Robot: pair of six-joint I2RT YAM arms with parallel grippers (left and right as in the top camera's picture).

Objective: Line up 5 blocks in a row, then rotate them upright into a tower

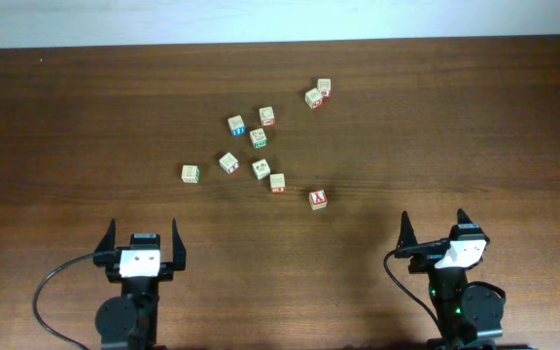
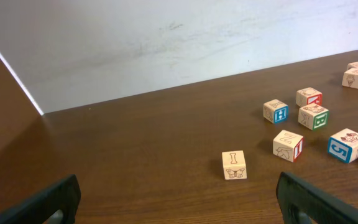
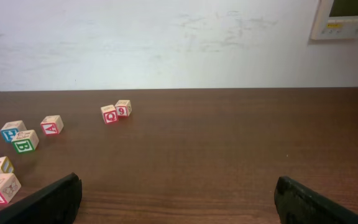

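Jaws on both arms stand spread wide with nothing between them. On the overhead view the left gripper (image 1: 144,233) sits at 8 o'clock and the right gripper (image 1: 434,226) at 4 o'clock, both near the front edge of the dark brown wooden table (image 1: 513,136). Neither touches anything.

Small pale wooden alphabet blocks (image 1: 258,138), printed in red, green and blue, lie scattered around the table's middle, well apart from both sets of fingers. The cluster lies between 1 and 2 o'clock from the left gripper and at about 10 o'clock from the right. Ten show, more than the task asks for.

Trouble looks likeliest in the crowded core, where fingers coming down this wide could nudge a neighbour. The two cubes (image 1: 313,97) at the cluster's 2 o'clock end appear to touch, so turning one would probably drag the other. On bare wood, a loosely pinched cube might also slide rather than turn.

The easiest targets, by my judgement, are the outliers. The block with the bold red X (image 1: 319,198) is nearest the right gripper, between its 9 and 10 o'clock. The lone letter-I block (image 2: 234,165) is nearest the left gripper, at its 1 o'clock.
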